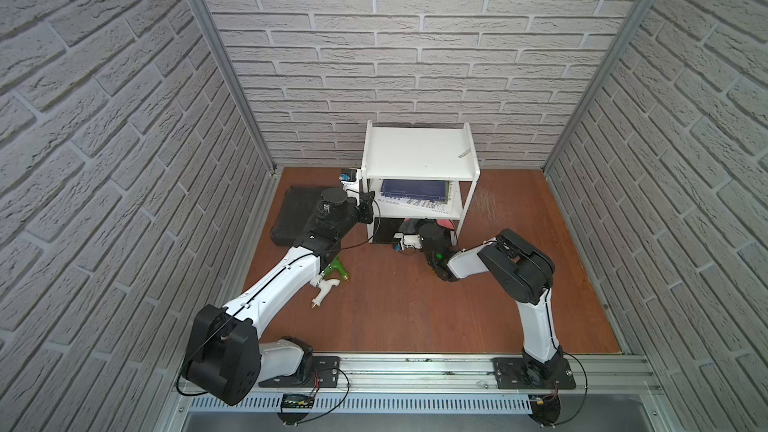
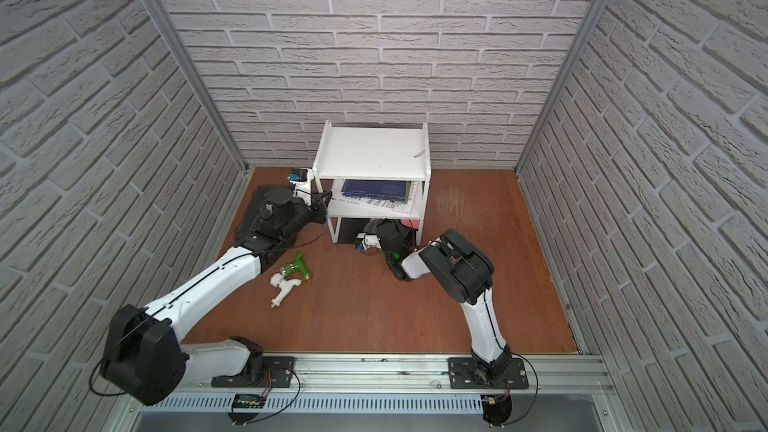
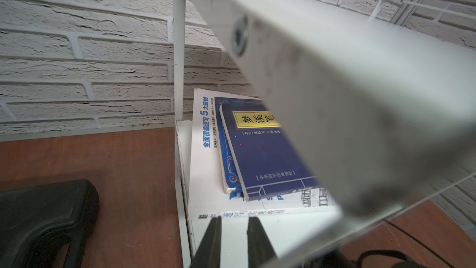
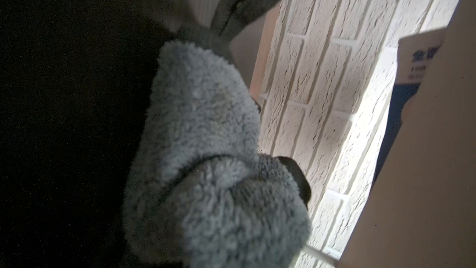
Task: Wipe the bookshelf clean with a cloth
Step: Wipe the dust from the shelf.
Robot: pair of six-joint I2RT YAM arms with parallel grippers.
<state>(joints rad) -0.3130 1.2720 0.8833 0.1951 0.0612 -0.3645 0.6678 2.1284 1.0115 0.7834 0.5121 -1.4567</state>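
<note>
On bookshelf (image 3: 283, 235), blue book (image 3: 268, 158) "梦溪"

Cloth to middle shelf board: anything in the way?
Yes. Stacked books lie flat on the bookshelf's middle board, covering most of it. The cloth, held by the right gripper, is in the bay below.

Lab test booth: brick-pattern panels (image 1: 415, 35)

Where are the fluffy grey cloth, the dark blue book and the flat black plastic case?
fluffy grey cloth (image 4: 206, 125): right wrist view, bunched pile.
dark blue book (image 3: 265, 155): left wrist view, front cover.
flat black plastic case (image 3: 46, 207): left wrist view, top face.
</note>
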